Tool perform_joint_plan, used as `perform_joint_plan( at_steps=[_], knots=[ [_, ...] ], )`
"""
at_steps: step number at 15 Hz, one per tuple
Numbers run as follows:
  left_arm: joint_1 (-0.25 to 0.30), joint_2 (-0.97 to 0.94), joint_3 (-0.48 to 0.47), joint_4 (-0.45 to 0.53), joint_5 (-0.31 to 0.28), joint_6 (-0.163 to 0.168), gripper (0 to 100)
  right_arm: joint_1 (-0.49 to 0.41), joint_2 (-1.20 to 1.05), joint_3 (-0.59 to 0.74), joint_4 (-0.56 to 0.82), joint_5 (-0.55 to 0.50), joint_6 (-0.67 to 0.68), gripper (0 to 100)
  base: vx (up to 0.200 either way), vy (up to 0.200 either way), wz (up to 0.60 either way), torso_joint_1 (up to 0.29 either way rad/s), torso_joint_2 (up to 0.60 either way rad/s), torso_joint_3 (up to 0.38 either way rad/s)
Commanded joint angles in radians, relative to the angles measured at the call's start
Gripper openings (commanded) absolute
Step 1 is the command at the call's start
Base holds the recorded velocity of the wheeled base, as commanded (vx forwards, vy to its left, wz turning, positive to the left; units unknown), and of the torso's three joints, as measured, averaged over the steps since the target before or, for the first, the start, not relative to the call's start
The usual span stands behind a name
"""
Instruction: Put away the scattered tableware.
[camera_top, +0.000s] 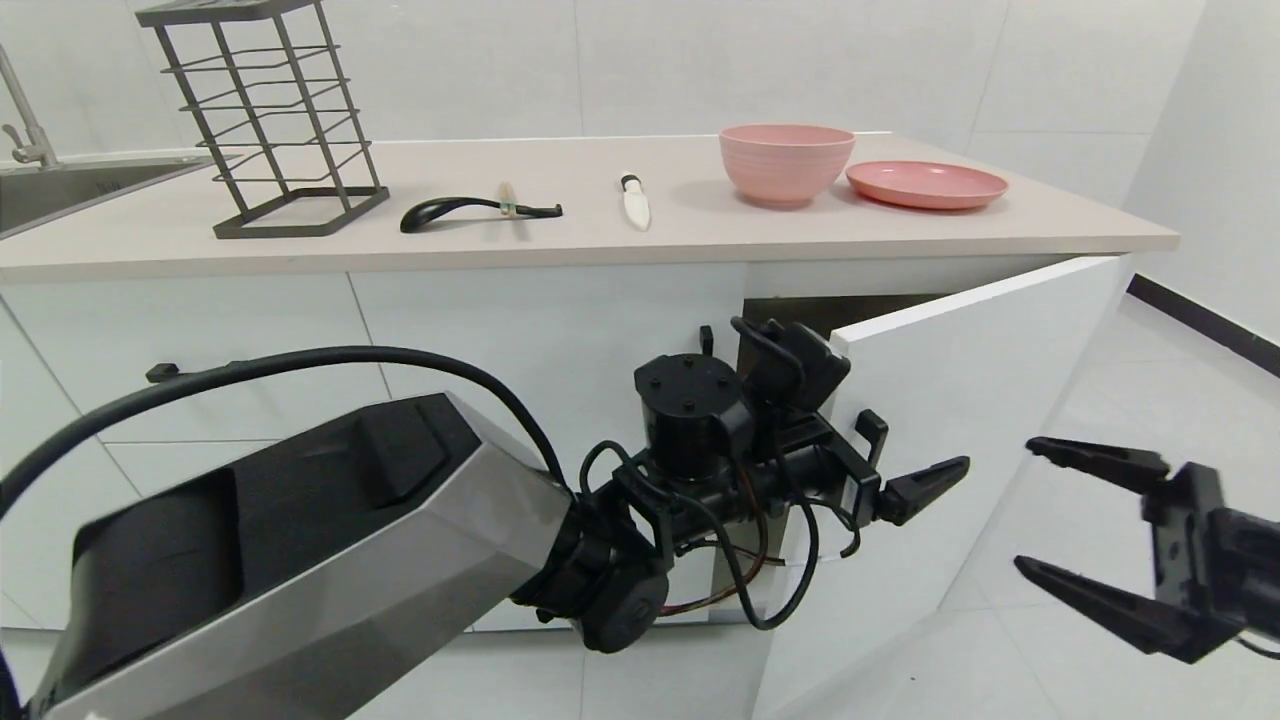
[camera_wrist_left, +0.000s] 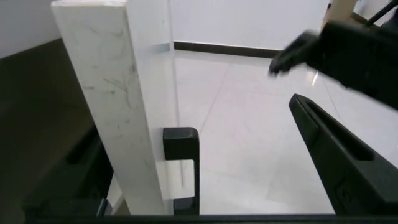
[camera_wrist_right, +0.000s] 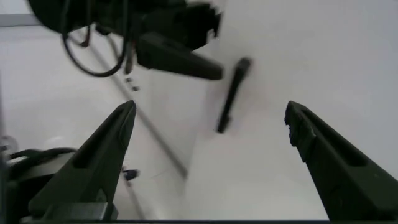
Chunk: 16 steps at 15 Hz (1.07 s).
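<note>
Up beyond both hands, on the bench (camera_top: 700, 228), lies the scattered tableware. A pink plate lies farthest toward the right hand's side, with a pink bowl just beside it. A white knife (camera_top: 634, 201) lies above the left hand. A black spoon (camera_top: 450, 210), crossed by a pale stick (camera_top: 509, 203), lies near a wire rack (camera_top: 265, 120). The left hand (camera_top: 920, 472) sits at the free edge of the open cabinet door (camera_top: 980, 380), spread, with one finger (camera_wrist_left: 336, 155) on the outer side just beside the black door handle (camera_wrist_left: 181, 168); the other finger is hidden. The right hand (camera_top: 1035, 520) hovers apart from the door's outer face, opposite the left hand, fingers spread wide.
</note>
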Motion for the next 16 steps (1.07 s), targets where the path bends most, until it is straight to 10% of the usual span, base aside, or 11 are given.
perform_joint_plan(
  at_steps=[1,12,16],
  knots=[
    [-0.067,-0.003,0.000,-0.008,0.000,-0.002,100,-0.223,-0.337,-0.006,0.004,-0.015,0.006,100,0.000,0.000,0.00,0.000,0.00,0.000],
    [-0.222,0.063,-0.029,-0.091,-0.006,-0.035,100,-0.186,-0.680,-0.164,-0.001,-0.015,0.002,100,0.000,0.000,0.00,0.000,0.00,0.000],
    [-0.292,0.184,-0.185,-0.090,0.024,-0.069,100,-0.203,-0.719,-0.184,0.002,-0.016,0.002,100,0.000,0.000,0.00,0.000,0.00,0.000]
  ],
)
